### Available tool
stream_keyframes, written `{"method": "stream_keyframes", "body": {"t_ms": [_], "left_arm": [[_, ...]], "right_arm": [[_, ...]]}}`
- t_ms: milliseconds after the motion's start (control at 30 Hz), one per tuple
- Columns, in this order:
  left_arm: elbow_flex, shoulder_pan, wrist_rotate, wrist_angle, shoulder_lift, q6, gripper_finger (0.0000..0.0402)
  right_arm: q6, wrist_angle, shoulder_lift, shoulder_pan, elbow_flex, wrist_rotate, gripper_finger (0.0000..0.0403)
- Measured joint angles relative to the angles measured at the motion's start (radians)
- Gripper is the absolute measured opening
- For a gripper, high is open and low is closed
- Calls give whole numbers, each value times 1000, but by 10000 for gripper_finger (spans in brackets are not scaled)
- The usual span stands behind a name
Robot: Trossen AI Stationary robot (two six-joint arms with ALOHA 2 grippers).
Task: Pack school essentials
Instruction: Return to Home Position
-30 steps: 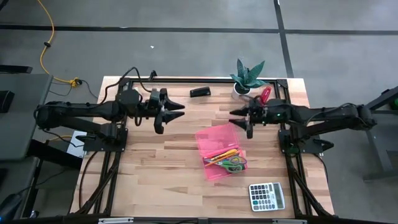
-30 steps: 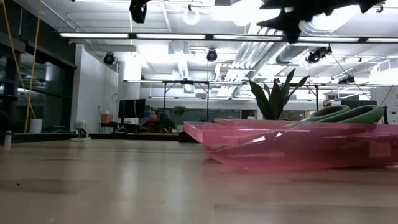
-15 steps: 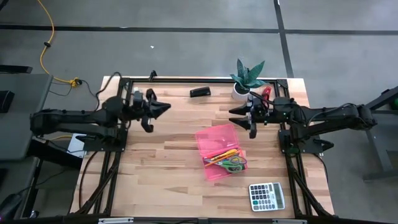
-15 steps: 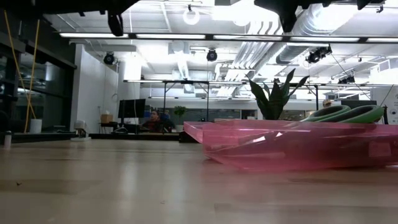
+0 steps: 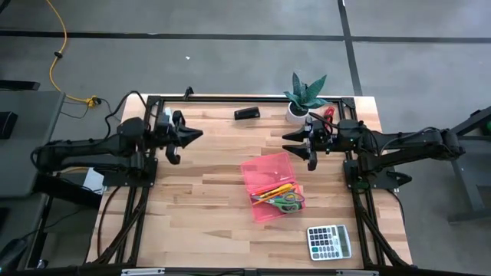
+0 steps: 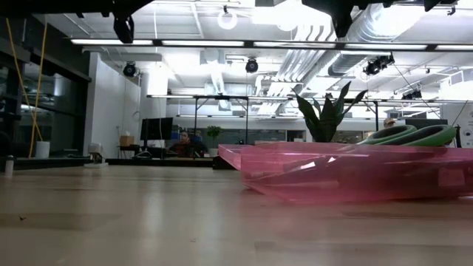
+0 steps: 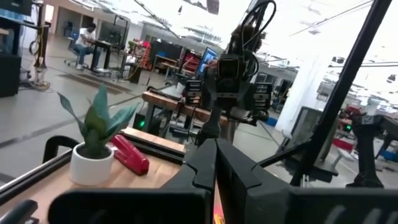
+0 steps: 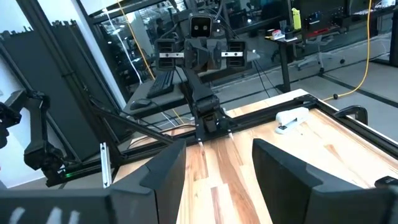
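A translucent pink tray (image 5: pixel 268 170) lies at the table's middle and also shows in the low view (image 6: pixel 347 174). In it lie green-handled scissors (image 5: pixel 290 202) and thin orange and yellow pencils (image 5: pixel 270 191). The green handles rise over the tray's rim in the low view (image 6: pixel 414 135). My left gripper (image 5: pixel 198 134) hangs shut and empty above the table's far left; its fingers meet in the left wrist view (image 7: pixel 214 165). My right gripper (image 5: pixel 288 139) hangs open and empty above the table, beyond the tray's far edge; the gap shows in the right wrist view (image 8: pixel 219 168).
A potted green plant (image 5: pixel 305 95) and a red stapler-like thing (image 5: pixel 328 115) stand at the far right. A black thing (image 5: pixel 246 113) lies at the far edge and a calculator (image 5: pixel 329 242) at the near right. Bare wood lies left of the tray.
My left gripper has drawn back toward the table's left edge, away from the tray, and closed. My right gripper has risen a little and otherwise kept its place. The tray and what lies in it have not moved.
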Motion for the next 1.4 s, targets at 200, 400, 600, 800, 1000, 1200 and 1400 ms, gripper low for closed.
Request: {"method": "stream_keyframes", "body": {"t_ms": [200,400,600,800,1000,1200,1400], "left_arm": [[0,-63,-56,2,5,0,0],[0,-132,-128,2,5,13,0],[0,-164,-168,2,5,45,0],[0,-165,-169,2,5,45,0],[0,-165,-169,2,5,44,0],[-15,-166,-145,7,-45,23,0],[-148,-200,-154,3,-198,-20,0]], "right_arm": [[0,-1,0,0,0,0,176],[0,-2,0,0,0,0,176],[0,-2,0,0,0,0,176],[0,-3,1,0,0,0,176],[0,-3,1,0,0,0,176],[8,-3,1,0,0,0,176],[8,-3,1,0,0,0,176]]}}
